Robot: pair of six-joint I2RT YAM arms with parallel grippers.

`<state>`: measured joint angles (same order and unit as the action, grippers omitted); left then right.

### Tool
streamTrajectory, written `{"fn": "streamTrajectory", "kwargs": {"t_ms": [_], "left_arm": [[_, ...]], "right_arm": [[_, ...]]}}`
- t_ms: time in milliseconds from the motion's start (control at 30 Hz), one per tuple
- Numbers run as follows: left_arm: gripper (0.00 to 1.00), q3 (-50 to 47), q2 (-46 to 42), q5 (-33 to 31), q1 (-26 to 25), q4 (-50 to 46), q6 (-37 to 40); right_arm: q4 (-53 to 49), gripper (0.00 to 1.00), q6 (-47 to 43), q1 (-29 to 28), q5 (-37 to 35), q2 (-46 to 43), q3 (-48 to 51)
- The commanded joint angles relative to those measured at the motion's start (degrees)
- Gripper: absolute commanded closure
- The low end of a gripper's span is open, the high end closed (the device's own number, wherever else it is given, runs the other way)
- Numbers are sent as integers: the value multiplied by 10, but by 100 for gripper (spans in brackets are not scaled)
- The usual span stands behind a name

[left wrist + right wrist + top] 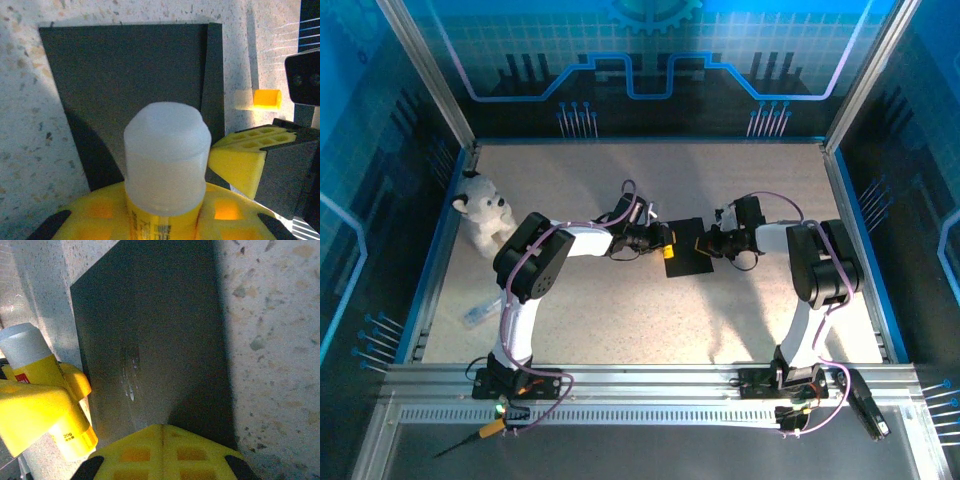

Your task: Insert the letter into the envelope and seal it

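Left hand (165, 220) pinches the glue stick (166, 150) over the envelope (130, 75); right hand (162, 440), pressed together, sits at the envelope's edge.

**Work Surface: Layout**

The table (620, 320) has a beige, speckled top bounded by a blue-edged frame. The envelope (688, 243) lies flat near the centre, matte black, with a few glossy specks on its face. A small orange-yellow cylinder (267, 98) lies just beside one envelope edge. A white plush bear (483, 212) sits at the left edge. A clear plastic item (480, 314) lies near the front-left corner.
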<state>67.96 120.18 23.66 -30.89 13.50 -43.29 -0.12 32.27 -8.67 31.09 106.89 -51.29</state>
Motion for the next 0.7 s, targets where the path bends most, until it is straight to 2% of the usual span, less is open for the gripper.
{"fn": "streamTrajectory", "kwargs": {"t_ms": [0, 400, 667], "left_arm": [[100, 2, 9, 9, 2, -62, 19], [100, 1, 8, 8, 2, -65, 21], [100, -2, 10, 11, 3, -60, 17]], "right_arm": [[-29, 100, -17, -6, -28, 7, 23], [-15, 100, 23, -9, -2, -66, 30], [9, 100, 31, -20, -4, -42, 69]]}}
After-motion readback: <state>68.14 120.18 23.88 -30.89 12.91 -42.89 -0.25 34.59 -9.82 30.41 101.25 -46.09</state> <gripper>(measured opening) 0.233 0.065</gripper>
